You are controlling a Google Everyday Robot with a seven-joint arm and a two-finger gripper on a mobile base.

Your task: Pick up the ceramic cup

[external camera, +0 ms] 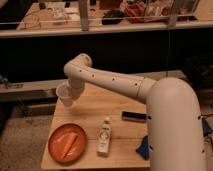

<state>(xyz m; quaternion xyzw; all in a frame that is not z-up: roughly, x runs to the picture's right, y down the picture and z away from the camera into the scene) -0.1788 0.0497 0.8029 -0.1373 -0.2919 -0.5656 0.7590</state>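
Orange plate and white bottle are lying nearest on the table, while beyond, at ten o'clock, the gripper is clamping its jaws on the ceramic cup, holding it off the surface; pickup is appearing complete.

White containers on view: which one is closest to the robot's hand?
The ceramic cup, right at the gripper by the far-left corner of the table. The white labelled bottle lies flat nearer the front, beside the orange plate.
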